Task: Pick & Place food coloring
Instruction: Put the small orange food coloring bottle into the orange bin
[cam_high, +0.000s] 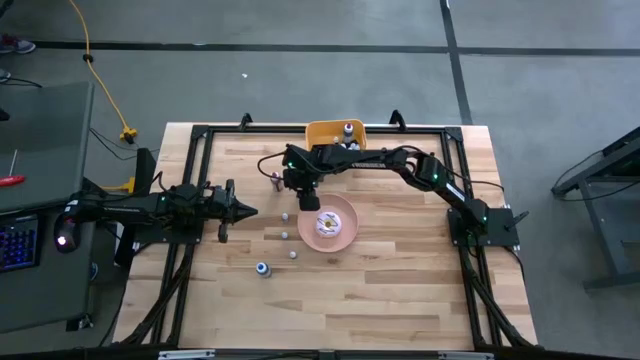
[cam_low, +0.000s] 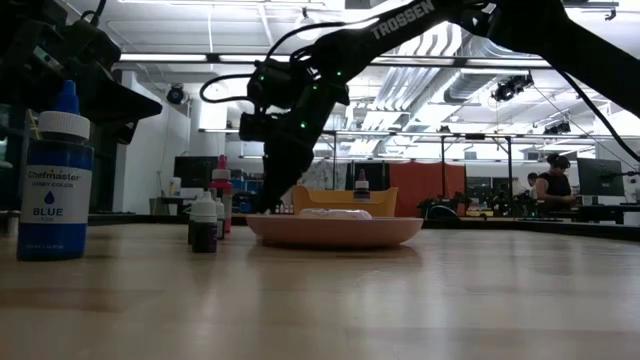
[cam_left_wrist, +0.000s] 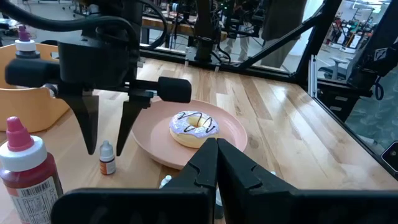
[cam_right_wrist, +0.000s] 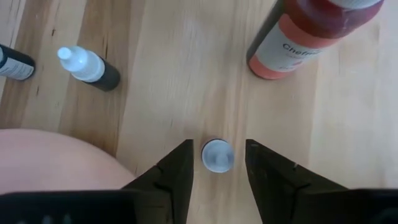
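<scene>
Bright ceiling lights (cam_low: 300, 50) overhead, arms backlit in silhouette, soft table (cam_high: 400, 300) shadows

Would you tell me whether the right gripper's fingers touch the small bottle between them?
Apart: the right wrist view shows wood between the small bottle and each finger of the right gripper.

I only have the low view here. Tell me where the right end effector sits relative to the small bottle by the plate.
Observer: The right end effector is open, one finger on each side of a small white-capped bottle, seen from straight above.
Operator: Report whether the fingers touch it.
Observer: The right wrist view shows a gap on both sides, so no contact.
Operator: Give me what stands nearest.
Observer: A larger red bottle stands apart beyond it, and the pink plate edge lies to one side.
Operator: State the left arm's position.
Observer: The high view shows the left end effector waiting at the table's left, shut and empty.
</scene>
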